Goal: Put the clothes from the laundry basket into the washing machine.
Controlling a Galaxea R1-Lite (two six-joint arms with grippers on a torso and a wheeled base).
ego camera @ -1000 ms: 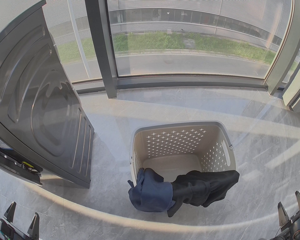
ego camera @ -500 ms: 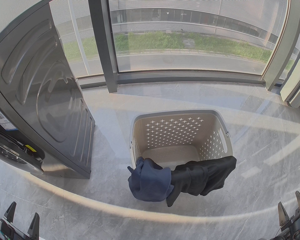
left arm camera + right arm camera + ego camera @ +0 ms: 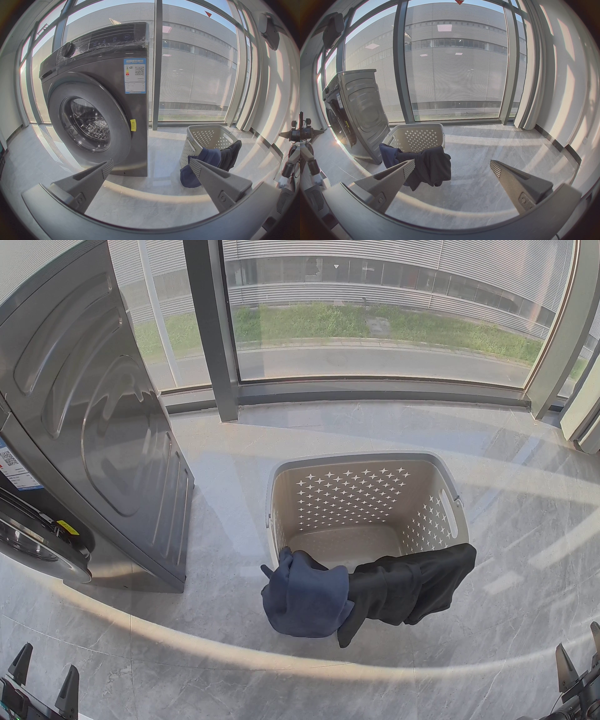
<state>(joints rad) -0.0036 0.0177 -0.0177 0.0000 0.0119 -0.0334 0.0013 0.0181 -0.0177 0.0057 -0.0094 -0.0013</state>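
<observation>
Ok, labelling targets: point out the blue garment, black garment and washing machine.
blue garment (image 3: 306,604), head view, bunched middle.
black garment (image 3: 406,591), head view, draped middle.
washing machine (image 3: 94,415), head view, side panel.

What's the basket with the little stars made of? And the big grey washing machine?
The beige star-holed laundry basket looks like matte moulded plastic: smooth rounded rim, cut-out star holes. The dark grey washing machine is probably painted sheet metal, slightly shiny: pressed ribs on its side catch the light.

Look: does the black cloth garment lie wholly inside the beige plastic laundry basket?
No, the black cloth garment drapes over the near rim of the beige plastic laundry basket.
</observation>
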